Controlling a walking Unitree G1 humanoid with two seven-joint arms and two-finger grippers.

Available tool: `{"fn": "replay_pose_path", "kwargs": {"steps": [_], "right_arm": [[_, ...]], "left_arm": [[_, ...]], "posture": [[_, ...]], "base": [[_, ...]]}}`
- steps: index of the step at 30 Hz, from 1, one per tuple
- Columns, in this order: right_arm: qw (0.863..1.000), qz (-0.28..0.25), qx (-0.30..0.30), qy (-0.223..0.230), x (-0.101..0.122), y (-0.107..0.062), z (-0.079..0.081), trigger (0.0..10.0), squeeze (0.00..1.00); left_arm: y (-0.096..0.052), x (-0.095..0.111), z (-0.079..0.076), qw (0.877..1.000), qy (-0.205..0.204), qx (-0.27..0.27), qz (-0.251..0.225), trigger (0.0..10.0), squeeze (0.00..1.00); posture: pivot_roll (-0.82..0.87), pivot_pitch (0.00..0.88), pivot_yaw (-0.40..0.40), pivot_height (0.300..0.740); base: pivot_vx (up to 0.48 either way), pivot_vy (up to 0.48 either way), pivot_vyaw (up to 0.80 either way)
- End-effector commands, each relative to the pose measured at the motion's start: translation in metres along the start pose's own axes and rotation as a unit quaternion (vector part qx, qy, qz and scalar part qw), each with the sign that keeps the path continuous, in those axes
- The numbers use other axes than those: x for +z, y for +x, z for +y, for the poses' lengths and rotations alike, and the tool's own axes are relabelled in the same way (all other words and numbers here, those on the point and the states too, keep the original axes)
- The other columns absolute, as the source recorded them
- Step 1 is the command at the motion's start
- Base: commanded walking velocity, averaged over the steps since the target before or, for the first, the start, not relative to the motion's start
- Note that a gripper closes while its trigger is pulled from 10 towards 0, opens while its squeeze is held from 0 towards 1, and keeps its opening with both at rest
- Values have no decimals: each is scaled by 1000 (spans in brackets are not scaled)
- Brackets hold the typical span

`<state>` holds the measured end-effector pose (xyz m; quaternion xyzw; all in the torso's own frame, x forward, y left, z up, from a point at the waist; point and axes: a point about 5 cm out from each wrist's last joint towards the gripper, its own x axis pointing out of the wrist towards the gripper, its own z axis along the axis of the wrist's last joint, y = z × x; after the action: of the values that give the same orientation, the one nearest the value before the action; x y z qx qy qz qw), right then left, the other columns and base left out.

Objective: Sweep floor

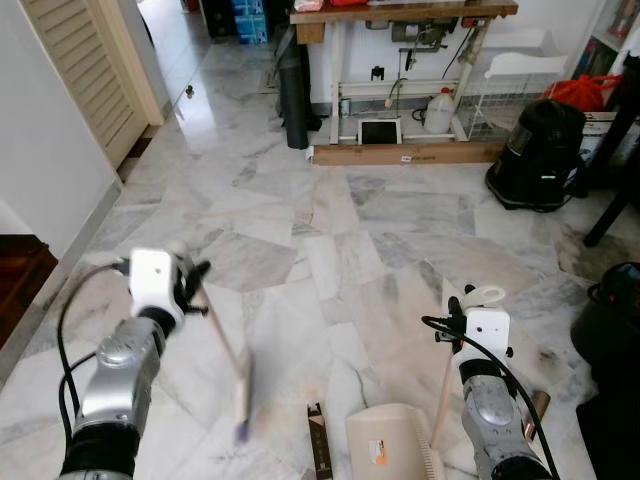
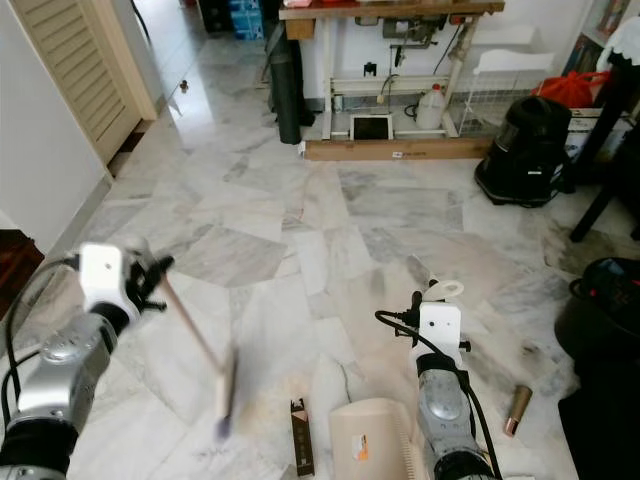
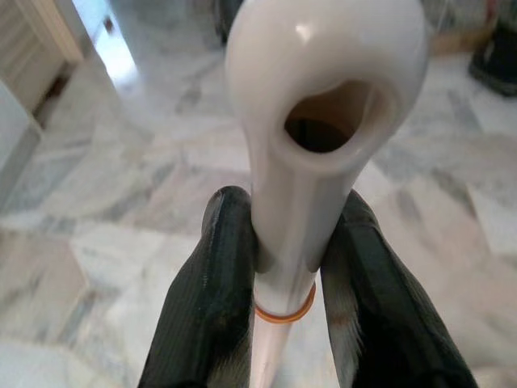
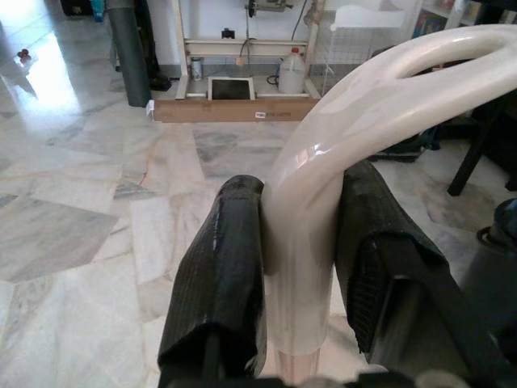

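Note:
My left gripper (image 1: pixel 192 283) is shut on the top of a pale broom handle (image 3: pixel 319 121), low on the left. The stick slants down to the right, and the blurred broom head (image 1: pixel 243 398) sits near the marble floor. My right gripper (image 1: pixel 468 303) is shut on the looped cream handle (image 4: pixel 355 105) of a dustpan (image 1: pixel 393 446), which rests on the floor at the bottom middle. A small brown wrapper (image 1: pixel 318 450) lies on the floor between broom head and dustpan. A short copper-coloured tube (image 2: pixel 518 408) lies to the right of the dustpan.
A black vacuum cleaner (image 1: pixel 540 155) stands at the far right, with a black bin (image 1: pixel 612 320) nearer me. A workbench (image 1: pixel 400 14) with a wooden plank (image 1: pixel 405 153) below and a black roll (image 1: pixel 293 95) beside it lines the far wall. A louvred door (image 1: pixel 80 70) is left.

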<state>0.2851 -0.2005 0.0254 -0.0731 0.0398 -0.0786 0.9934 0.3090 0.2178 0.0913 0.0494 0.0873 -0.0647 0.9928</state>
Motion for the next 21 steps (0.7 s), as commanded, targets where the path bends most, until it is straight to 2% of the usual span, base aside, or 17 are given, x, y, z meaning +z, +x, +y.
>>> {"fn": "replay_pose_path", "kwargs": {"steps": [1,7,9,11,15,16,19,21], "right_arm": [[1000,-10,4,-1,4,2,2,10000,0],[1000,-10,4,-1,3,1,3,10000,0],[1000,-10,4,-1,3,0,3,10000,0],[1000,-12,3,0,3,-1,2,10000,0],[1000,-12,0,-1,1,-3,0,10000,0],[1000,-10,-1,-1,-1,-5,-1,10000,0],[1000,-8,0,-1,-3,-7,-1,10000,0],[1000,-8,-1,-1,-3,-7,-1,10000,0]], "left_arm": [[0,0,0,1000,17,-5,-6,10000,0],[2,-24,-15,999,-31,-10,18,10000,0],[3,-31,-19,997,-69,-7,25,10000,0],[5,-31,-25,995,-99,-14,20,10000,0],[7,-30,-29,992,-121,-18,16,10000,0],[11,-29,-31,988,-153,-22,20,10000,0],[12,-29,-32,985,-168,-28,25,10000,0],[13,-30,-34,979,-196,-45,33,10000,0]], "posture": [[95,0,55,740],[85,0,57,740],[76,0,59,740],[71,0,62,740],[66,0,63,740],[64,0,63,740],[63,0,63,740],[59,4,63,740]], "base": [[0,0,0],[0,0,0],[0,0,0],[0,0,0],[0,0,0],[0,0,0],[0,0,0],[0,0,0]]}}
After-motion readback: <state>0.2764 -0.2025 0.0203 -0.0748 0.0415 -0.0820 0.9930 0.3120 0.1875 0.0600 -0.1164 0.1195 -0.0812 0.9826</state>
